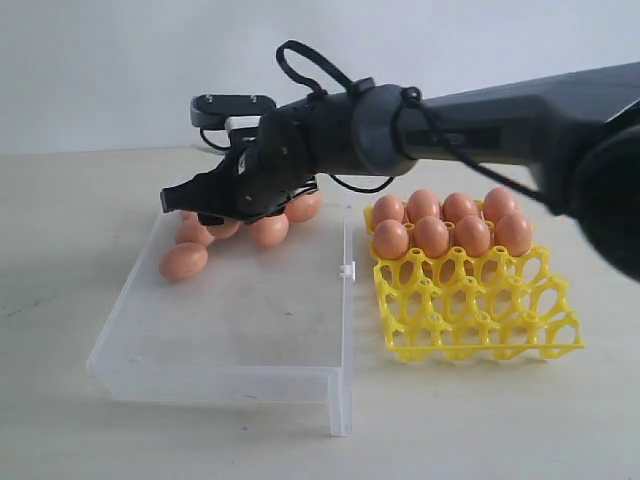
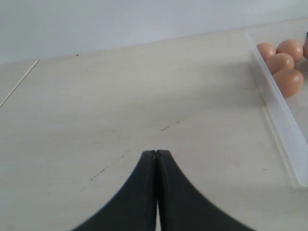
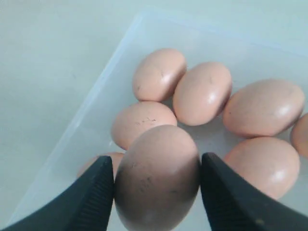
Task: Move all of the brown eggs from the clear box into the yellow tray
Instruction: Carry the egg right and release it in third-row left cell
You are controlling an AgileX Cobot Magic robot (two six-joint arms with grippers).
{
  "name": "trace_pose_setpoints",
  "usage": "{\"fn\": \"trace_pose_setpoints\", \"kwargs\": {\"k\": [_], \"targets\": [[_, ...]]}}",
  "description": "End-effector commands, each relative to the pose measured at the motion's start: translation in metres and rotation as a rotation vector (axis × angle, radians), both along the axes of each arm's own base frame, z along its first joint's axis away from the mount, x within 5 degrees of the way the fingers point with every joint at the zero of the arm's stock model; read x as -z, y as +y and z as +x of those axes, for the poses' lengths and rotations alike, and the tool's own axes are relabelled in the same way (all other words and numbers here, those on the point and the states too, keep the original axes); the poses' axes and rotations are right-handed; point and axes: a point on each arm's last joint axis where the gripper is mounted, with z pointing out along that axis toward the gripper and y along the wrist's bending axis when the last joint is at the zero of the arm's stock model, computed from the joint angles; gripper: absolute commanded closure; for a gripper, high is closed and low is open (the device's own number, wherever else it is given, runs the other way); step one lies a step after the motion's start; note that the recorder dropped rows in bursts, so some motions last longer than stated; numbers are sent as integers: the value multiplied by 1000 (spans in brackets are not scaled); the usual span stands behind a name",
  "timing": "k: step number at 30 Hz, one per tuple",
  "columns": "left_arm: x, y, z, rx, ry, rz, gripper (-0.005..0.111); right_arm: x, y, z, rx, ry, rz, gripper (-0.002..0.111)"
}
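While the right gripper (image 1: 190, 207) is hanging over the back left part of the clear box (image 1: 240, 330), as the exterior view shows it, its two dark fingers (image 3: 91, 202) are clasping one brown egg (image 3: 157, 187) between them. Each ribbed pad is pressing against one side of the shell, and the egg is filling the whole gap.

Below and beyond the grasped egg, the other loose eggs (image 3: 202, 91) are lying in a cluster on the box floor near its corner, several of them touching. One of them (image 1: 183, 261) is lying a little apart from the rest, close to the box's left wall.

Just to the right of the box, the yellow tray (image 1: 480, 310) is standing on the pale table (image 2: 96, 96). Eight eggs (image 1: 431, 236) are sitting upright in its cups, filling the two rear rows.

Over on the other side, the left gripper (image 2: 156, 153) is staying out of the box, and its jaws are pressing tightly together with nothing between them. It is pointing across bare tabletop, with the box's long outer wall and a few eggs showing at the edge of its wrist view.
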Motion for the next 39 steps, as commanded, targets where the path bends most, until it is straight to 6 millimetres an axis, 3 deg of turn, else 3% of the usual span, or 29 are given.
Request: {"fn": "trace_pose_setpoints", "kwargs": {"k": [1,8,12,17,23,39], "targets": [[-2,0,0,6,-13,-6,107,-30,-27,-26,30,-133,133,108],[-2,0,0,6,-13,-6,107,-38,-99,-62,75,-247,74,108],[-2,0,0,6,-13,-6,107,-32,-136,-63,122,-212,16,108],[-2,0,0,6,-13,-6,107,-22,-163,-57,157,-118,-47,108],[-2,0,0,6,-13,-6,107,-18,-173,-54,179,-84,-67,108],[-2,0,0,6,-13,-6,107,-2,-174,-59,152,26,-130,108]]}}
